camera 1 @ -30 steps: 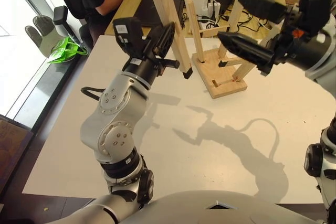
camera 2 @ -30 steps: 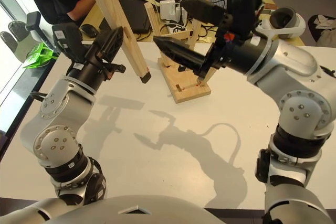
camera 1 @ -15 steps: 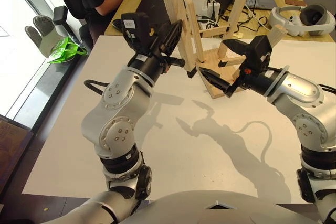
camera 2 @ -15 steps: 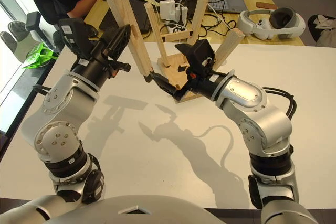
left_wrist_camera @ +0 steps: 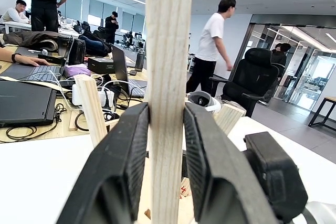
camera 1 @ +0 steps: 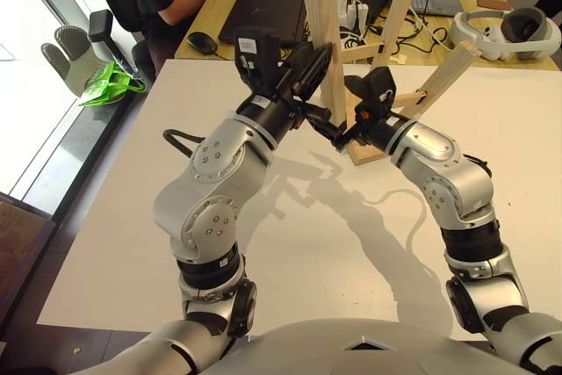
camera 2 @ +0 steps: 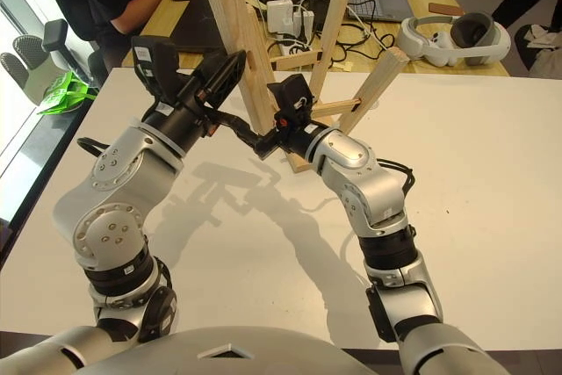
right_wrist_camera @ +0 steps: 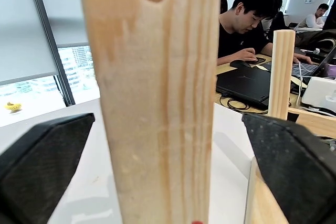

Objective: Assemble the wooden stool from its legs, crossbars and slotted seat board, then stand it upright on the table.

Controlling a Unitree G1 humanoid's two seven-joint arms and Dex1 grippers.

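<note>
- Stool leg (camera 1: pixel 319 6) rises at top centre of the head view, clamped low by my left hand (camera 1: pixel 321 92). My right hand (camera 1: pixel 339 136) is beside it, near the seat board (camera 1: pixel 362 155).
- Left wrist: left hand (left_wrist_camera: pixel 167 116) pinches its flat faces; the wood looks stiff, light and smooth.
- Right wrist: right hand (right_wrist_camera: pixel 168 124) gapes wide astride it, not touching; I'd grip low.

**A:** What is the leg (left_wrist_camera: pixel 167 66) made of?

**B:** Pale bare wood, sanded smooth. It has fine straight grain and a matt face, with no varnish showing. The seat board (camera 1: pixel 367 154) just beside the leg is the same raw timber.

**A:** And the grippers?

**B:** The left gripper (left_wrist_camera: pixel 166 145) has matt black plastic fingers (left_wrist_camera: pixel 118 177) with a faintly grainy surface. The right gripper (right_wrist_camera: pixel 168 166) looks alike.

**A:** The surface under the leg?

**B:** The table (camera 1: pixel 114 217) is white, smooth and matt.
</note>
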